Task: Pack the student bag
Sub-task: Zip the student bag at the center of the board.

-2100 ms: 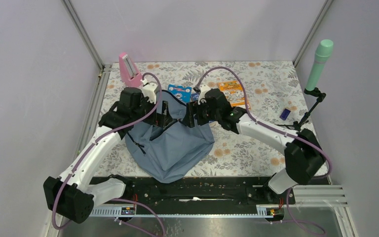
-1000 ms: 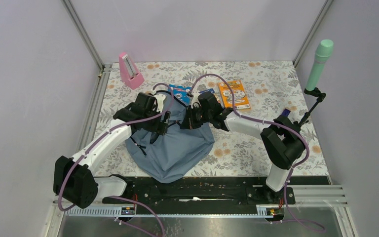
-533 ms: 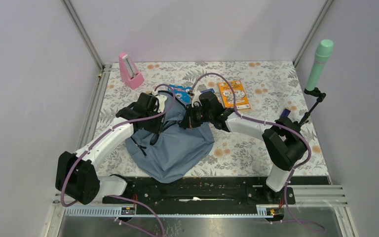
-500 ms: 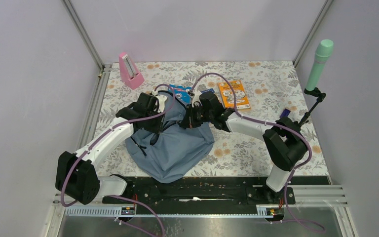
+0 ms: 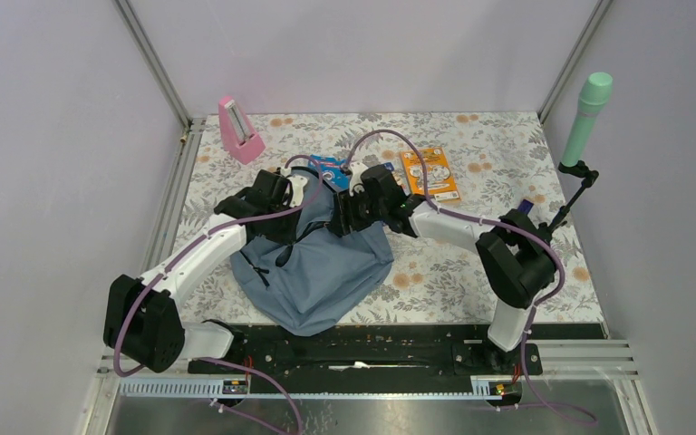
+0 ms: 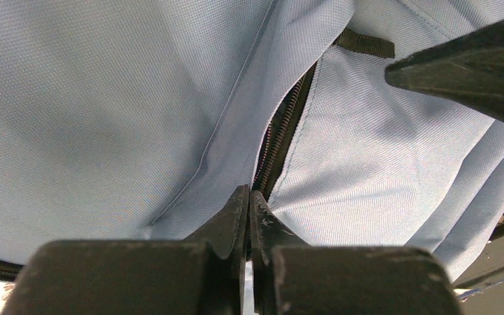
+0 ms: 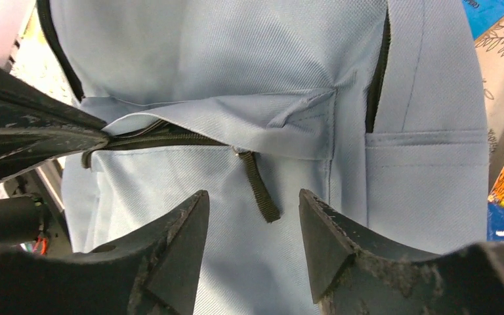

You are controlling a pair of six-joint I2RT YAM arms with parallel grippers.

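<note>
The student bag (image 5: 322,272), grey-blue fabric with black zippers, lies crumpled in the middle of the table. My left gripper (image 5: 301,227) is shut on the fabric edge beside the bag's zipper (image 6: 289,125); in the left wrist view the left gripper (image 6: 249,197) has its jaws pressed together there. My right gripper (image 5: 344,220) hovers over the bag's upper part, facing the left one. In the right wrist view the right gripper (image 7: 252,195) is open, its jaws either side of the olive zipper pull strap (image 7: 260,187) without touching it. The left fingers (image 7: 33,134) show at the zipper's end.
A pink metronome (image 5: 238,129) stands at the back left. A blue packet (image 5: 331,169) and an orange packet (image 5: 430,174) lie just behind the bag. A small dark blue object (image 5: 523,207) and a green cylinder on a stand (image 5: 587,118) are at the right.
My left gripper has closed on the bag's fabric by the zipper. My right gripper has opened and let go of the zipper pull, shifting slightly toward the back.
</note>
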